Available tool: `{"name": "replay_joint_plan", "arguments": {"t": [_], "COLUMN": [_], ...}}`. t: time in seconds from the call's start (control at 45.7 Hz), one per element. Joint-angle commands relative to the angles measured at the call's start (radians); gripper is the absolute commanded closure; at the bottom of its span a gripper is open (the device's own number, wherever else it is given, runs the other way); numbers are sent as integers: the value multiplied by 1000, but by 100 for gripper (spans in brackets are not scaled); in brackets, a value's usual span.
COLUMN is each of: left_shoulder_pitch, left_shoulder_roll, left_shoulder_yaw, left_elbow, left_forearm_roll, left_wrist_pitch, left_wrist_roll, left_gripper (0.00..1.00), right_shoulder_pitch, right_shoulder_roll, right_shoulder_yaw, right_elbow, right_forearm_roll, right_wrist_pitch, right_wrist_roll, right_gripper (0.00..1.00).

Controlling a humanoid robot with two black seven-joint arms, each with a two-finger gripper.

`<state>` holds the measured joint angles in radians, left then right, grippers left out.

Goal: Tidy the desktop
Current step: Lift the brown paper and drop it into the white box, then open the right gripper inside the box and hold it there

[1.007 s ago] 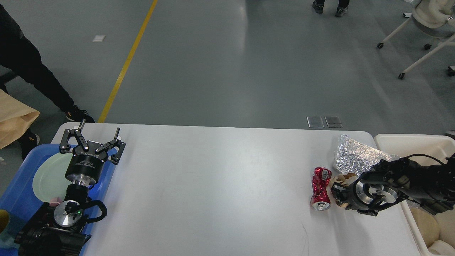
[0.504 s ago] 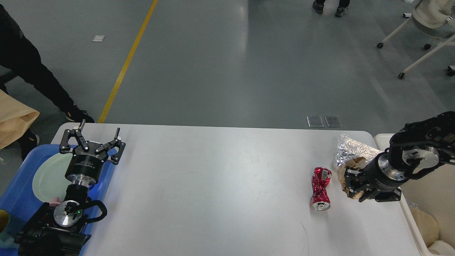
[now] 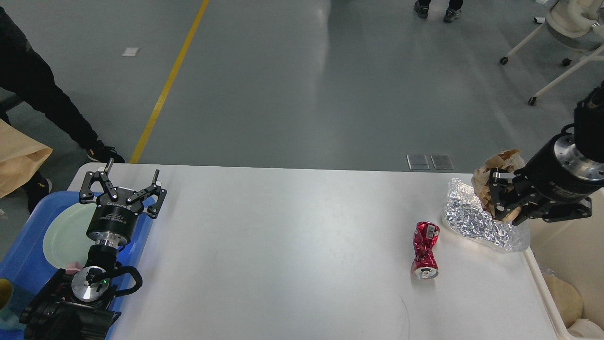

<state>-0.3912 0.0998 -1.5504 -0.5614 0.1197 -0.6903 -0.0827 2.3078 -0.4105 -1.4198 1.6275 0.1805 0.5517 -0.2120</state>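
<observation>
With the right claw (image 3: 504,200) clamped on a crumpled brown paper wad (image 3: 495,171) above the right end of the wide white surface (image 3: 283,245), it should carry clear over the crinkled silver foil sheet (image 3: 472,222) to the cream plastic bin (image 3: 561,264) before releasing, while the left claw (image 3: 123,185) hovers spread and empty.

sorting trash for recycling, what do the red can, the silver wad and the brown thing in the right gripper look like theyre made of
Red can: likely thin aluminium, glossy red print, crushed at the waist, bare metal end showing.
Silver wad: looks like foil or metallised film, with many small bright creases; which one is unclear.
Brown wad, held in the right gripper: probably kraft paper, matte, softly crumpled.
</observation>
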Motion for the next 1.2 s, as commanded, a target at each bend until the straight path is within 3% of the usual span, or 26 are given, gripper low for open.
{"name": "replay_joint_plan", "arguments": {"t": [0.0, 0.131, 0.263, 0.46, 0.569, 0.81, 1.029, 1.182], "left_shoulder_pitch": [0, 0, 0, 0, 0, 0, 0, 0], "left_shoulder_roll": [0, 0, 0, 0, 0, 0, 0, 0], "left_shoulder_yaw": [0, 0, 0, 0, 0, 0, 0, 0], "left_elbow": [0, 0, 0, 0, 0, 0, 0, 0], "left_forearm_roll": [0, 0, 0, 0, 0, 0, 0, 0], "left_wrist_pitch": [0, 0, 0, 0, 0, 0, 0, 0], "left_wrist_roll": [0, 0, 0, 0, 0, 0, 0, 0], "left_gripper": [4, 4, 4, 4, 4, 4, 4, 4], "right_shoulder_pitch": [5, 1, -33, -205, -378, -787, -1215, -1510], "right_shoulder_roll": [2, 13, 28, -11, -126, -257, -235, -134], "right_shoulder_yaw": [-19, -99, -205, -281, -231, 21, 248, 386], "right_elbow": [2, -11, -24, -147, -293, -610, -989, -1306], "right_forearm_roll": [10, 39, 99, 142, 131, 125, 126, 126], "right_wrist_pitch": [-41, -133, -231, -325, -326, -325, -328, -340], "right_wrist_roll": [5, 11, 57, 86, 85, 80, 80, 80], "right_gripper": [100, 100, 100, 100, 100, 100, 100, 100]}}
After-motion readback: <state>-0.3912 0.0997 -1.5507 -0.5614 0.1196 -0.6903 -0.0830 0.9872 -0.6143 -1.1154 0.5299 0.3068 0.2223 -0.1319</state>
